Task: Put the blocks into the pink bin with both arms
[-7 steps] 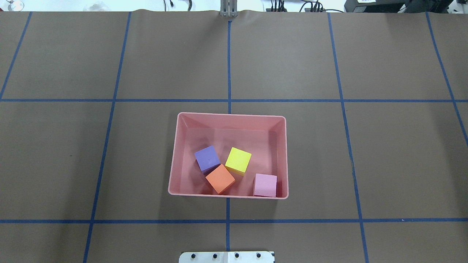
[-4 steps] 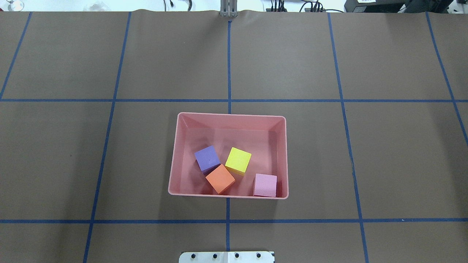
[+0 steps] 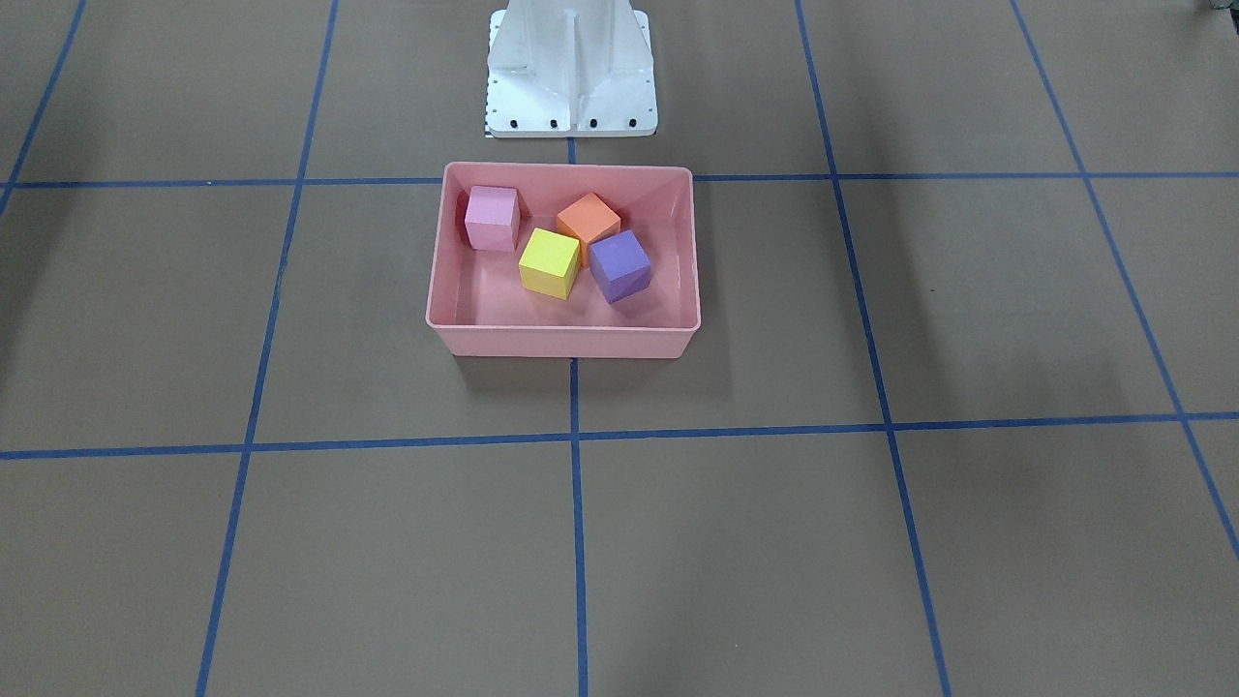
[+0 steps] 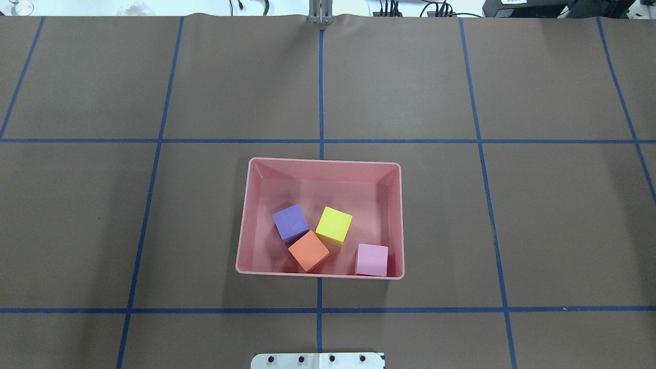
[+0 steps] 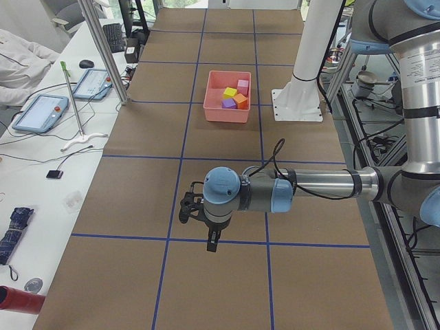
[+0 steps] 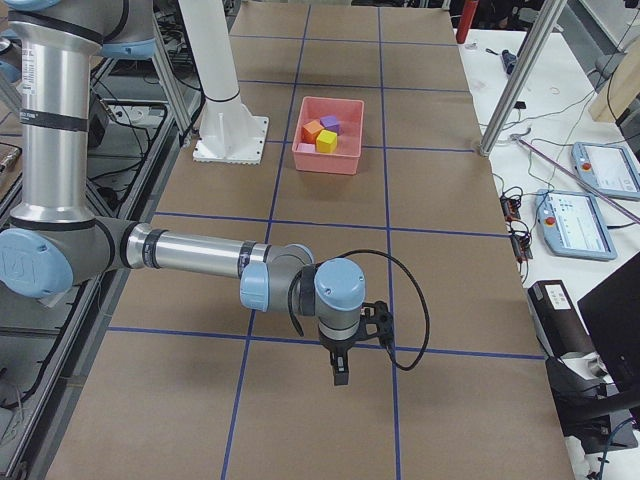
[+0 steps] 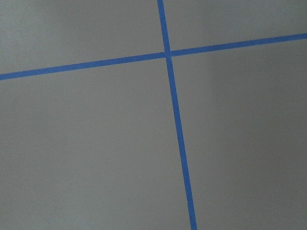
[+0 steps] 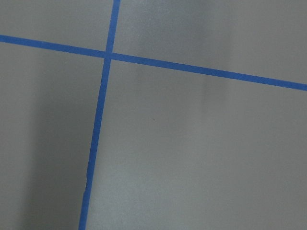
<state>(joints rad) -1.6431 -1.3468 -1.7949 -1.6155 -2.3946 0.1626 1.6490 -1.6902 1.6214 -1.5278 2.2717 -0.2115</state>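
The pink bin (image 4: 256, 169) (image 3: 561, 341) sits at the table's middle, near the robot's base. Inside it lie the purple block (image 4: 290, 222), the yellow block (image 4: 334, 224), the orange block (image 4: 308, 250) and the light pink block (image 4: 372, 259), all in the half nearer the robot; the purple and orange ones touch. My left gripper (image 5: 213, 242) hangs far out over the table's left end, and my right gripper (image 6: 341, 372) over its right end. Both show only in the side views, so I cannot tell whether they are open or shut. The wrist views hold only bare paper and tape.
Brown paper with a blue tape grid (image 4: 321, 141) covers the table. The white pedestal (image 3: 571, 68) stands just behind the bin. Benches with tablets (image 5: 41, 113) (image 6: 602, 168) and cables flank the table's far side, and a white sleeve (image 5: 17, 55) rests there.
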